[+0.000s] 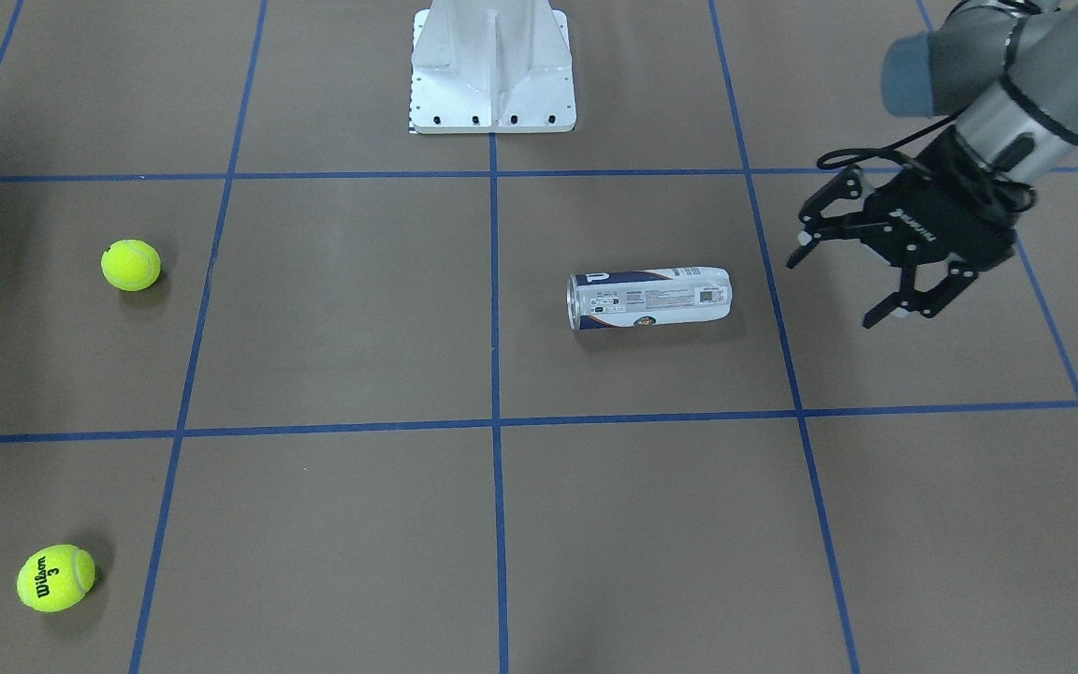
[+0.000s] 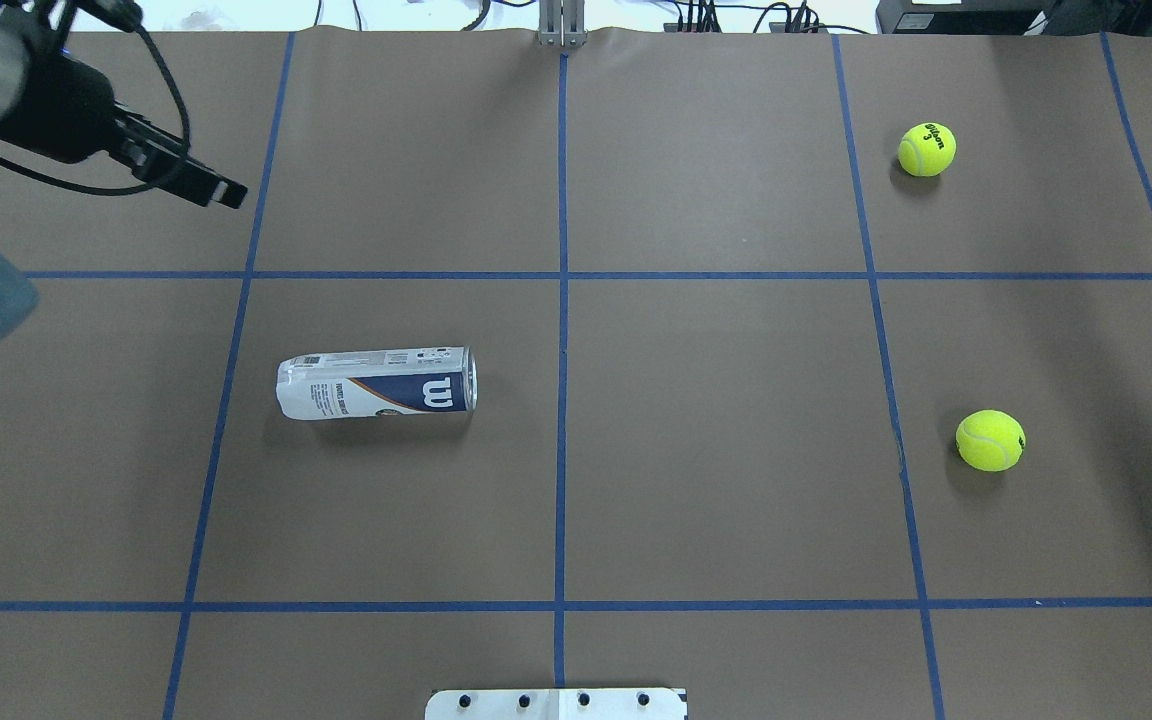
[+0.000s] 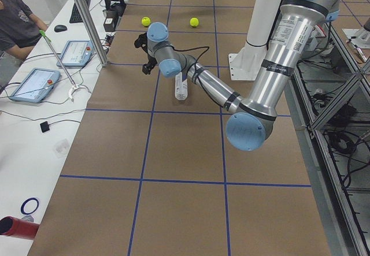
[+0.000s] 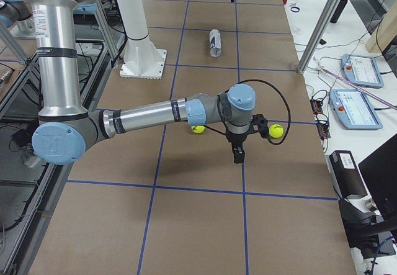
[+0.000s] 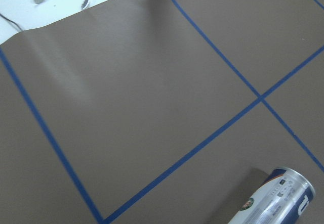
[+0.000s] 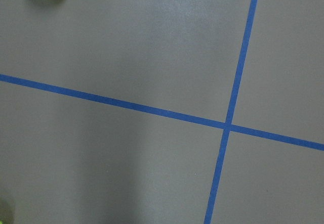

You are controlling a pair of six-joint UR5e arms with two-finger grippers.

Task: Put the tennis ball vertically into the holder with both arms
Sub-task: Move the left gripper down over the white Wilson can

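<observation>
Holder point(image 2: 376, 385) lies sideways, left of centre. The left gripper point(image 1: 834, 292), wide open, is held apart on its left. Near ball point(image 2: 989, 440) and far ball point(image 2: 926, 149) lie well right. The right gripper is wide open. Approach step, it is judged — next the holder must be gripped and stood upright.

The black left hand point(image 2: 221, 190) hangs over the brown desk point(image 2: 716, 400). Robotward of it, a clear navy-labelled cylindrical can point(image 2: 376, 385) lies sideways; far rightward, a printed yellow-green tennis ball point(image 2: 927, 149) and a plain yellow-green tennis ball point(image 2: 990, 440).

Clear plastic navy-and-white-labelled tennis-ball can point(image 2: 376, 385) lying sideways on counter point(image 2: 716, 450); yellow-green tennis ball point(image 2: 990, 440) and Wilson-printed tennis ball point(image 2: 926, 149) well apart from it.
</observation>
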